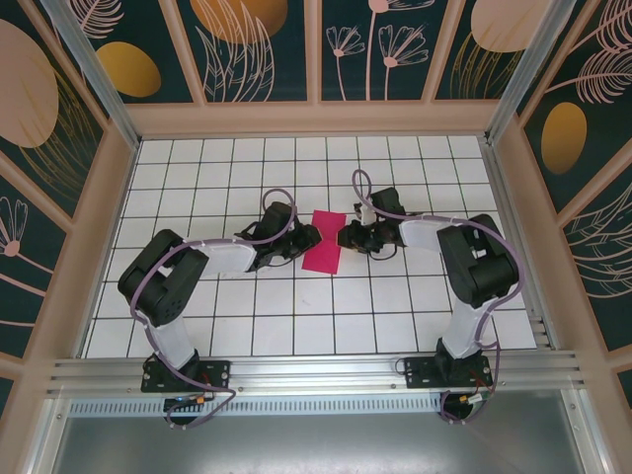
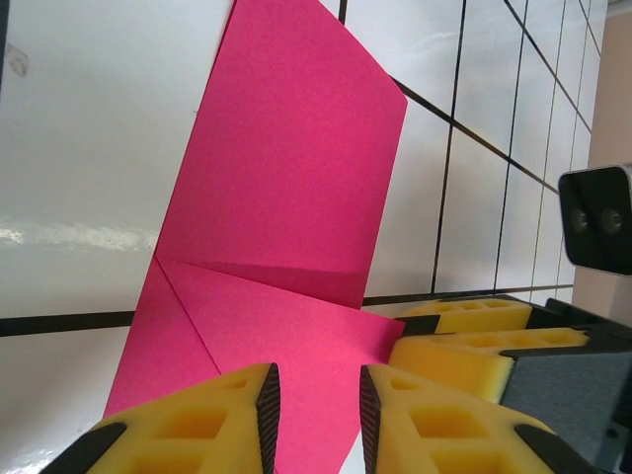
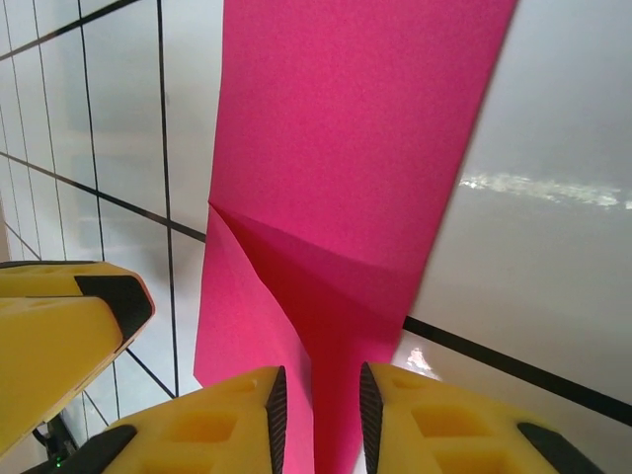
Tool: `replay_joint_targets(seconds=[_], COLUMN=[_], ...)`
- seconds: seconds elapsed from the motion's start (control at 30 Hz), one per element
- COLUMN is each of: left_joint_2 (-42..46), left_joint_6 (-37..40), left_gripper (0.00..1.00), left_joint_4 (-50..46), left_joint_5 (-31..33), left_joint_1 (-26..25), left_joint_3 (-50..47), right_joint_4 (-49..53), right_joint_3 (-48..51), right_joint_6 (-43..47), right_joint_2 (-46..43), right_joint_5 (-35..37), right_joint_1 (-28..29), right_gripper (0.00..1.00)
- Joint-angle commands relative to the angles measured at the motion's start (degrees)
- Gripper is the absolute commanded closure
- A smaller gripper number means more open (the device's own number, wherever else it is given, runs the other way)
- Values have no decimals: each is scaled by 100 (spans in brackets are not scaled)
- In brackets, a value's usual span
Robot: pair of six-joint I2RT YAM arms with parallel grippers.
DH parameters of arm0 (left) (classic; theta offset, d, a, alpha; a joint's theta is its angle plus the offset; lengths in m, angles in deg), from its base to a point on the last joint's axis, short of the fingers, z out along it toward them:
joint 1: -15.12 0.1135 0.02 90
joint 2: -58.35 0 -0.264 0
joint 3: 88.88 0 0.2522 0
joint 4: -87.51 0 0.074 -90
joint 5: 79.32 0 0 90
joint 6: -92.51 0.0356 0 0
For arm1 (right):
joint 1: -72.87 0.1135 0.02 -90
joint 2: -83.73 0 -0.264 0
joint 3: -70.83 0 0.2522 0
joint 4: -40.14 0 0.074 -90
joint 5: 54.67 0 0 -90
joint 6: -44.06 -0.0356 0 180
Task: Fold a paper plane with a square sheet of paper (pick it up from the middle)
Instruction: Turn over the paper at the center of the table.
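- The two arm bases (image 1: 183,373) are bolted at the near edge of the table (image 1: 247,316). Each arm reaches inward to the middle, so both can work on one item from opposite sides.
- The left arm (image 1: 222,259) brings the left jaws low over the near end of the square sheet of paper (image 2: 296,168). Its pads (image 2: 267,405) stand narrowly apart, and pink shows through the gap. No clamp on the paper is seen.
- The right arm (image 1: 425,235) mirrors this. The right jaws are likewise narrow, with a clear gap over the sheet's edge and no grip evident.
- The sheet lies on the table at its centre, between the two sets of jaws and slightly skewed to the tile lines. It appears as a doubled strip with one corner turned down along a diagonal crease. By judgement, early folds are made and the dart is not yet formed.
- The narrow setting is judged to suit thin paper. The opposed stance allows one side to hold while the other creases.
- The only container is the enclosure walls (image 1: 316,118), which hold the table, arms and sheet.
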State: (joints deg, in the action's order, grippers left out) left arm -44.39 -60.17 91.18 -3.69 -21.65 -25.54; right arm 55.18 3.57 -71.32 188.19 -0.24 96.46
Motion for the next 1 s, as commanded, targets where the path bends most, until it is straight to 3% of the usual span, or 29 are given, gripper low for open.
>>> replay_joint_targets(seconds=[0.0,0.3,0.97], left_joint_2=[-140,-272,-547], left_joint_6=[-183,-263,-189], left_gripper=[70,69,61], left_joint_4=[115,161,178], left_joint_5=[4,-109,-327], left_joint_1=[-13,-14,-12], left_joint_3=[-81,-71,183], right_joint_4=[-242,-156,-137], right_joint_3=[33,-45,177], right_joint_6=[126,44,-148], right_joint_2=[129,297,159], right_joint_5=[-239,-109,102], right_joint_1=[-4,-19,-203], right_gripper=[75,93,94])
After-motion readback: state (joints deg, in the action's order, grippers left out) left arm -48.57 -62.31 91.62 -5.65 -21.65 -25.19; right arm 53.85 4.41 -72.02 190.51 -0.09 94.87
